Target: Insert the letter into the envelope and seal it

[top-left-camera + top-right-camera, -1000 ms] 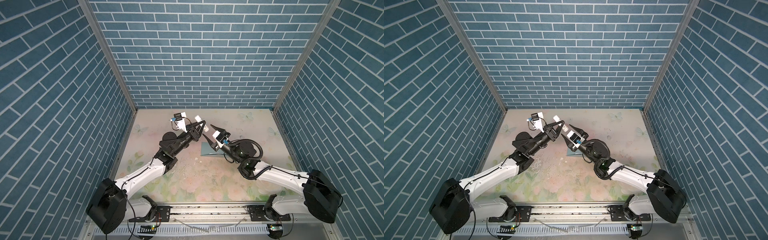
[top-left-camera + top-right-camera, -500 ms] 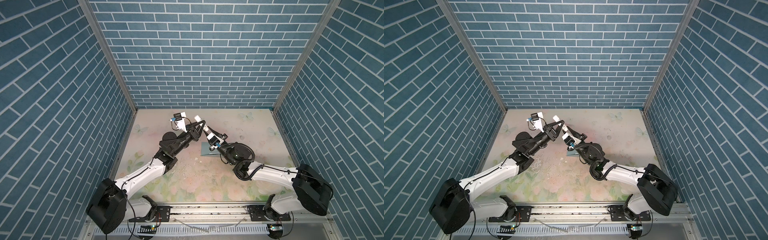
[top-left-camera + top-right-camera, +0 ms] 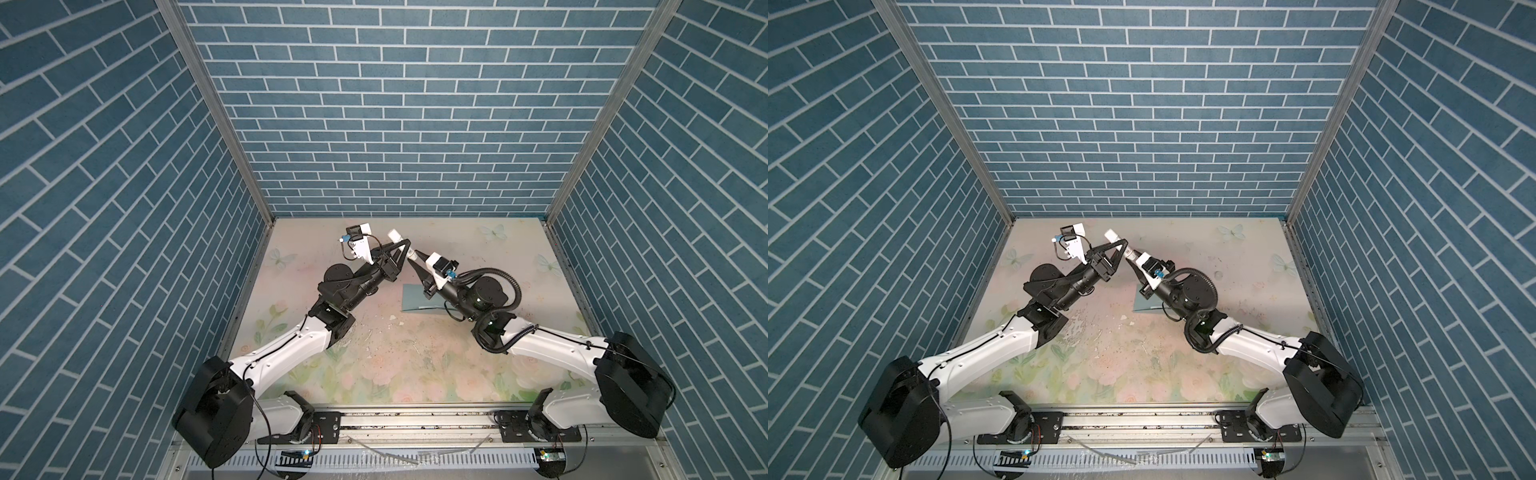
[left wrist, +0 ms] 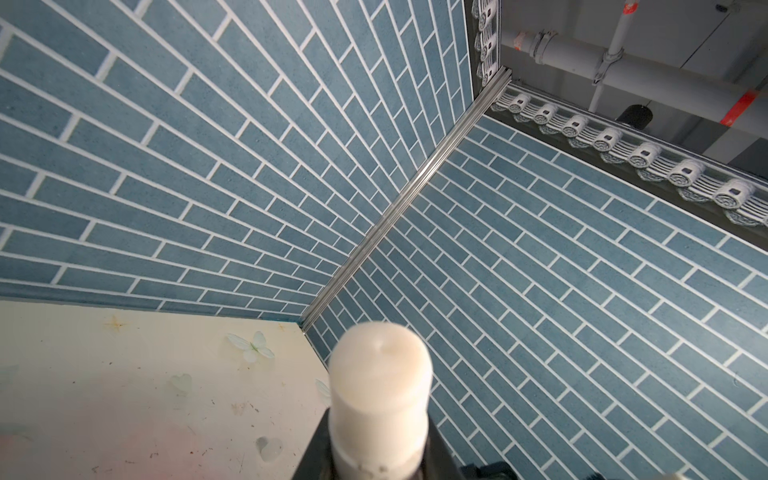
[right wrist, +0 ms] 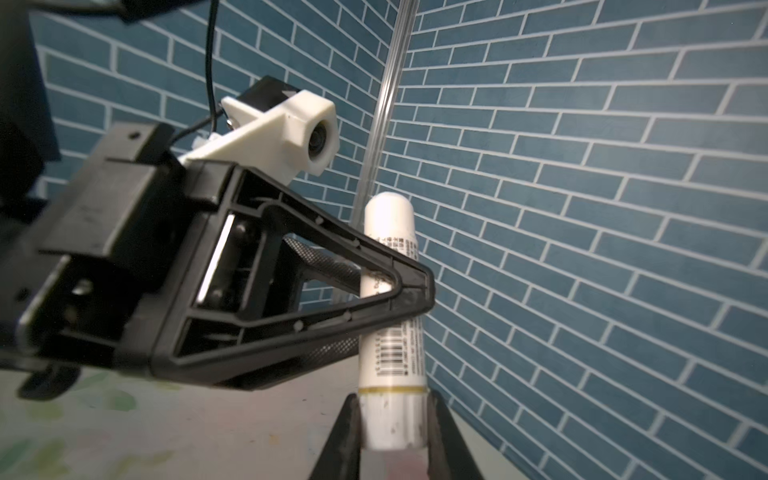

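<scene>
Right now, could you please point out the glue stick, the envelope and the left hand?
glue stick (image 5: 392,353): right wrist view, on its barcode label.
envelope (image 3: 413,298): a top view, on its bare teal face.
left hand (image 3: 405,246): a top view, midway between its fingertips.

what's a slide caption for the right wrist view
The left gripper and right gripper both clamp a white glue stick, the right at one end.

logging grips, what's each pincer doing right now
left pincer: closed on the glue stick
right pincer: closed on the glue stick's other end
</scene>
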